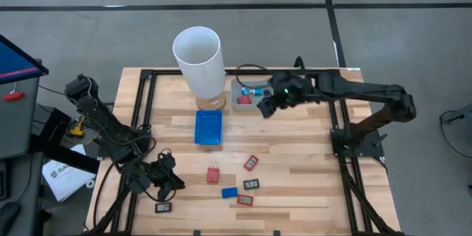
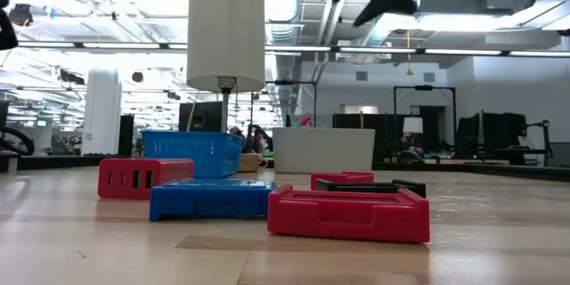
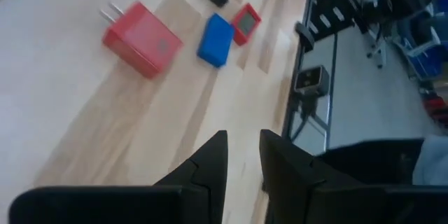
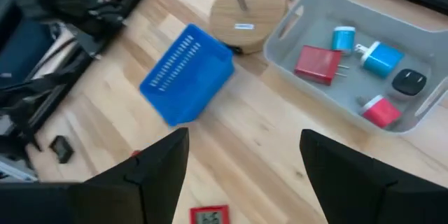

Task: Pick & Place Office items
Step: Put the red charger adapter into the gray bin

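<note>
Small office items lie loose on the wooden table: a red plug, a blue block, red pieces and black pieces. More red, blue and black pieces lie inside the grey tray. My right gripper moves open and empty above the table near that tray's right edge. My left gripper moves near the table's near left corner, its fingers a narrow gap apart, holding nothing. The red plug and blue block lie ahead of it.
A tall white cylinder stands on a round wooden base at the far side, behind the blue tray and left of the grey tray. Black frame rails run along the table's left and right sides. Bare wood shows between the blue tray and the loose items.
</note>
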{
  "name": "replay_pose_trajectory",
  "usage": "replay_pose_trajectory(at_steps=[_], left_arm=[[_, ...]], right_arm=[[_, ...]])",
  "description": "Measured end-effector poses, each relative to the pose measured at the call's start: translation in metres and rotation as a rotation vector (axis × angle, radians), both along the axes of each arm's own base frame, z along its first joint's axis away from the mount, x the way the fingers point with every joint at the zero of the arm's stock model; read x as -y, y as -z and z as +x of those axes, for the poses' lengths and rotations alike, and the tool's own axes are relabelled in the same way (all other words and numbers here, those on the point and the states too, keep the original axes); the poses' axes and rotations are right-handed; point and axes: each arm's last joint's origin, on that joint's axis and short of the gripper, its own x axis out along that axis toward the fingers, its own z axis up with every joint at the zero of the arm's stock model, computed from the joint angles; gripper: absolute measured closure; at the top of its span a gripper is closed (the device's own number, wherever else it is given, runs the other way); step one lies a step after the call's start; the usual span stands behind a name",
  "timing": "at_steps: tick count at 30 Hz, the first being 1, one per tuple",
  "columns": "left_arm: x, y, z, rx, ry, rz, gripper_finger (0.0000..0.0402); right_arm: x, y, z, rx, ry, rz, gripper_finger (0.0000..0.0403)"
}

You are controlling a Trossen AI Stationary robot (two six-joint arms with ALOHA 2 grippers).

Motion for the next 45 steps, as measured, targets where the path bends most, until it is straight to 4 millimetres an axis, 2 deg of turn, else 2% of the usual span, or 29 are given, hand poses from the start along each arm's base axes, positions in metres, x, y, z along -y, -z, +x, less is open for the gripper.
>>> replay_pose_trajectory(at_steps=[6, 11, 15, 22, 25, 30, 36, 40, 45], left_arm=[[0.007, 0.020, 0.014, -0.128, 0.002, -0.058, 0.0337], [0.014, 0.036, 0.036, -0.090, -0.088, -0.105, 0.0348], [0.013, 0.040, 0.050, -0.066, -0.163, -0.195, 0.0308], [0.001, 0.036, 0.070, -0.067, -0.261, -0.273, 0.0180], [-0.011, 0.034, 0.080, -0.079, -0.301, -0.289, 0.0141], [-0.026, 0.050, 0.088, -0.215, -0.384, -0.341, 0.0129], [-0.013, 0.060, 0.109, -0.273, -0.382, -0.360, 0.0128], [0.001, 0.049, 0.131, -0.245, -0.355, -0.374, 0.0128], [0.017, 0.003, 0.151, -0.178, -0.285, -0.411, 0.0128]], right_arm=[[-0.040, -0.015, -0.013, 0.069, 0.007, -0.032, 0.0137], [-0.064, -0.011, -0.019, 0.025, -0.016, -0.030, 0.0137], [-0.080, -0.011, -0.022, 0.031, -0.041, -0.016, 0.0137], [-0.099, -0.016, -0.026, 0.075, -0.115, -0.009, 0.0137], [-0.104, -0.022, -0.031, 0.109, -0.146, -0.016, 0.0137], [-0.109, -0.032, -0.045, 0.151, -0.194, -0.051, 0.0137], [-0.111, -0.048, -0.068, 0.223, -0.216, -0.074, 0.0137], [-0.112, -0.058, -0.086, 0.277, -0.231, -0.075, 0.0137], [-0.112, -0.069, -0.106, 0.339, -0.245, -0.068, 0.0137]])
